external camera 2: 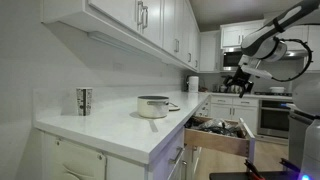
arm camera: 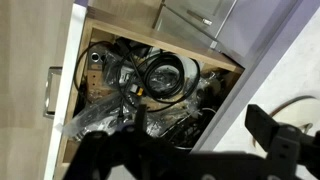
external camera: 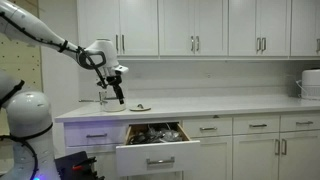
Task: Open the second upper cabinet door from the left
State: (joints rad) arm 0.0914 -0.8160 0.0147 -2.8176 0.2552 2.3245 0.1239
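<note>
Worktop (external camera: 210, 108) runs white beneath the wall cabinets. I see the second upper cabinet door (external camera: 140, 25) shut above the end nearest my arm. Below the front edge a drawer (external camera: 150, 150) hangs open, crammed with cables and plastic bags. My gripper (external camera: 118, 95) hovers by the open drawer, fingers spread wide, gripping nothing.
</note>
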